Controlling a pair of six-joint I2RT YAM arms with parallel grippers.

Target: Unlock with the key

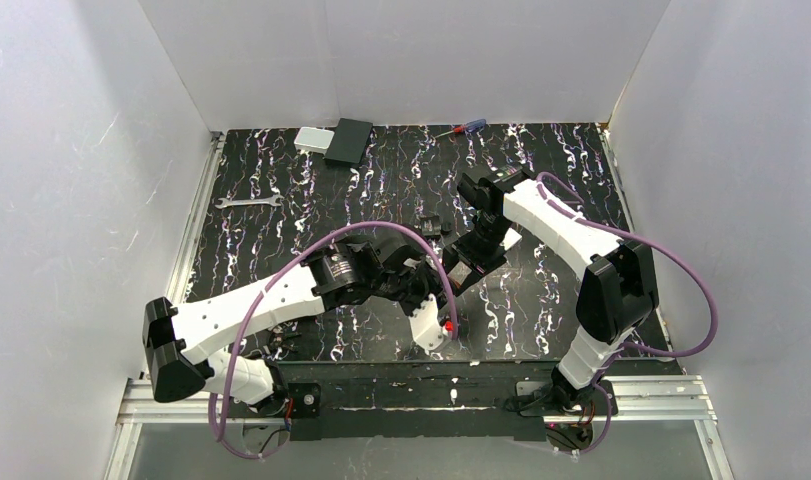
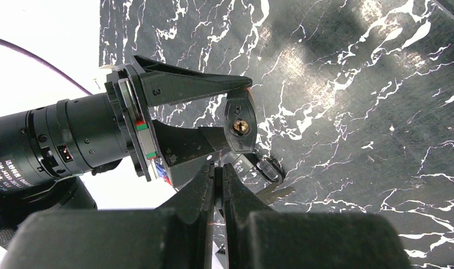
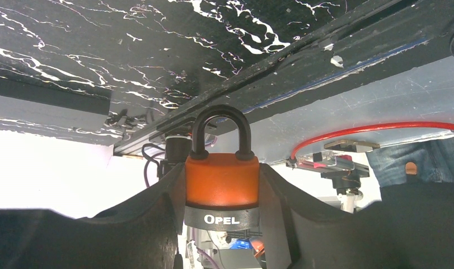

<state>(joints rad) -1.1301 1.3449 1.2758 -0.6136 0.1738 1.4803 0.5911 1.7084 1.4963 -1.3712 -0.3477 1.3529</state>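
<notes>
My right gripper (image 3: 221,171) is shut on the padlock (image 3: 221,182), which has an orange body, a grey band marked OPEL and a closed black shackle. In the left wrist view the padlock (image 2: 239,126) shows its underside with the brass keyhole, held off the mat between the right gripper's fingers (image 2: 196,85). My left gripper (image 2: 219,169) is shut on the key (image 2: 243,164). Its dark head sticks out of the tips just below the keyhole, and its blade is hidden. A second key (image 2: 271,170) hangs beside it. In the top view both grippers meet at mid-table (image 1: 451,272).
A silver wrench (image 1: 249,202) lies at the left of the black marbled mat (image 1: 541,180). A black box (image 1: 349,141) and a grey box (image 1: 313,139) sit at the back, with a screwdriver (image 1: 459,128) to their right. Small dark parts (image 1: 431,226) lie behind the grippers. White walls enclose the table.
</notes>
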